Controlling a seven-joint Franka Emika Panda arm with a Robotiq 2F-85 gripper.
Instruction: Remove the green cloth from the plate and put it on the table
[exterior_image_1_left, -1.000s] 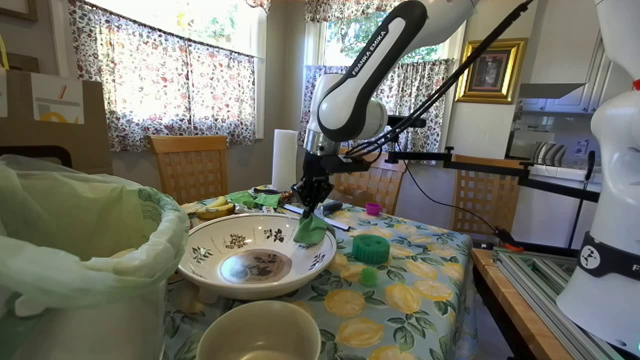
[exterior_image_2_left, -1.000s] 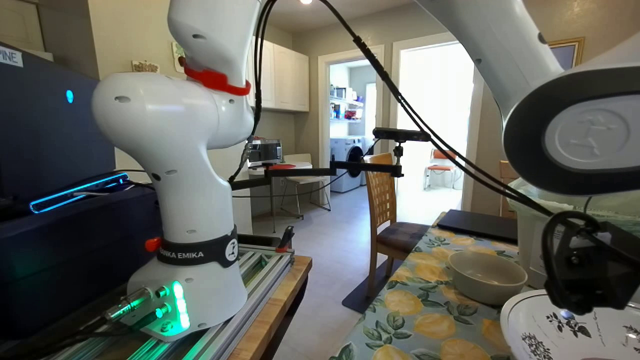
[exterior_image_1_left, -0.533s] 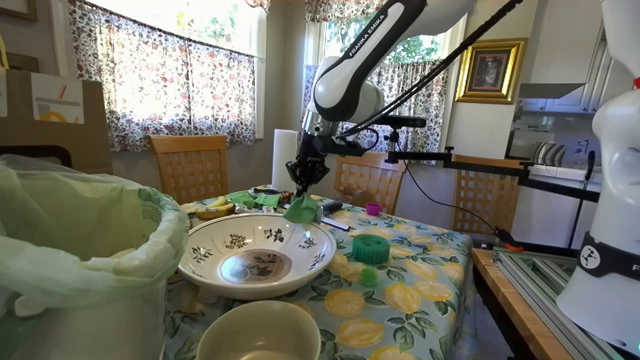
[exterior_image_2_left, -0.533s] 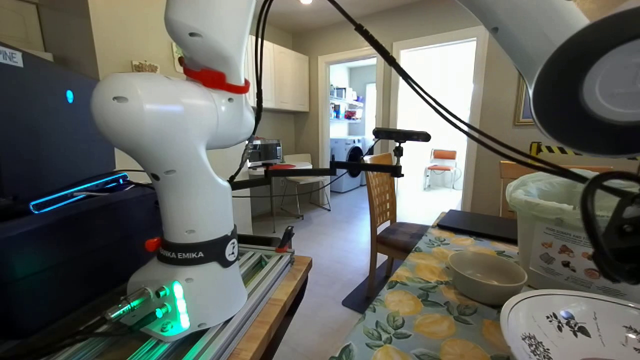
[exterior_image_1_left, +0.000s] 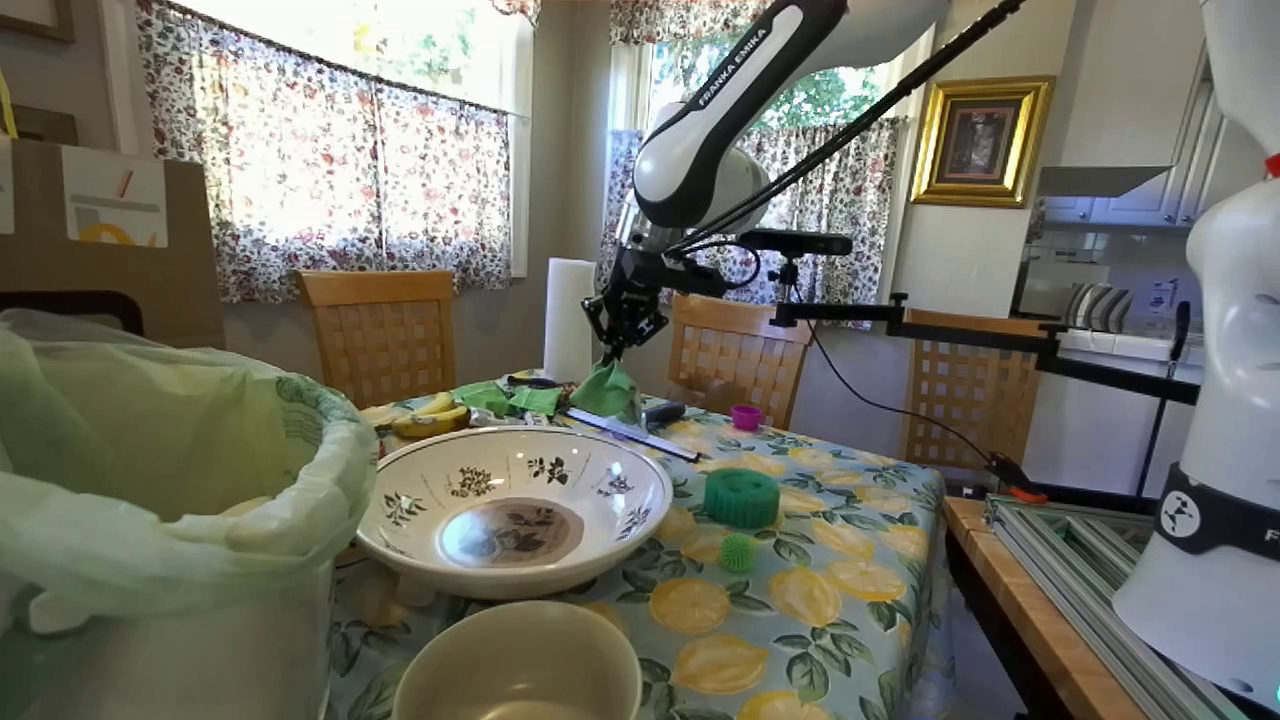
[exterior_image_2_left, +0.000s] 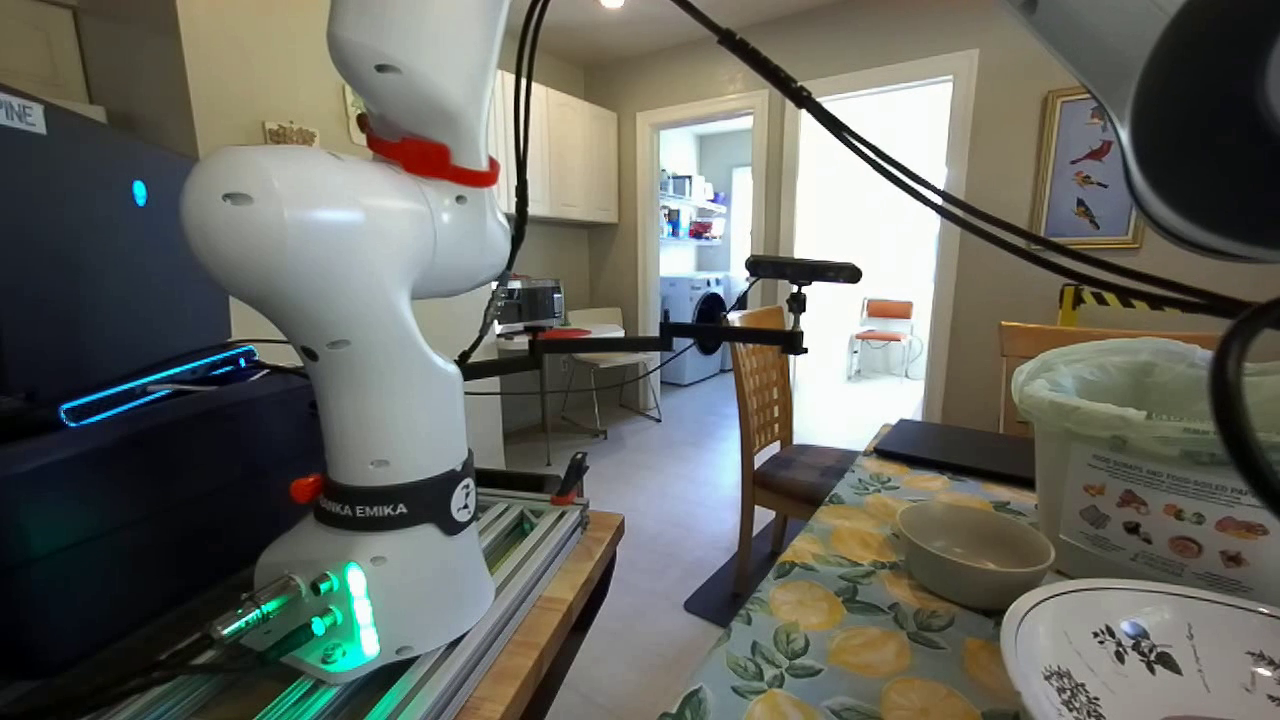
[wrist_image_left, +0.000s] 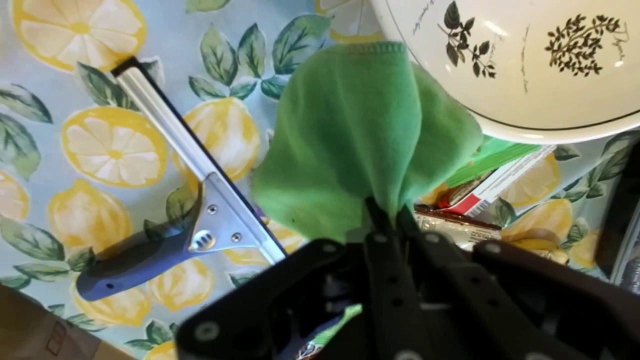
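Observation:
My gripper (exterior_image_1_left: 612, 358) is shut on the green cloth (exterior_image_1_left: 606, 392), which hangs from the fingertips beyond the far rim of the white plate. In the wrist view the gripper (wrist_image_left: 392, 210) pinches the cloth (wrist_image_left: 350, 125) and it spreads out below the jaws. The deep white plate (exterior_image_1_left: 515, 583) with leaf prints stands on the lemon-print table (exterior_image_1_left: 850, 545); nothing lies in it. The plate also shows in the wrist view (wrist_image_left: 517, 107) and partly in an exterior view (exterior_image_2_left: 1060, 630). The gripper is out of view there. Whether the cloth's lower edge touches the table is unclear.
A squeegee (wrist_image_left: 172, 137) lies beside the cloth. Green-wrapped packets (exterior_image_1_left: 510, 399) and bananas (exterior_image_1_left: 432, 418) lie behind the plate, near a paper towel roll (exterior_image_1_left: 569, 320). A green scrubber (exterior_image_1_left: 741, 498), pink cup (exterior_image_1_left: 746, 417), beige bowl (exterior_image_1_left: 518, 665) and lined bin (exterior_image_1_left: 210, 600) surround it.
My gripper has lifted the green cloth off the plate's inner rim and carried it away past the far rim, over the table near the squeegee. The plate has not moved.

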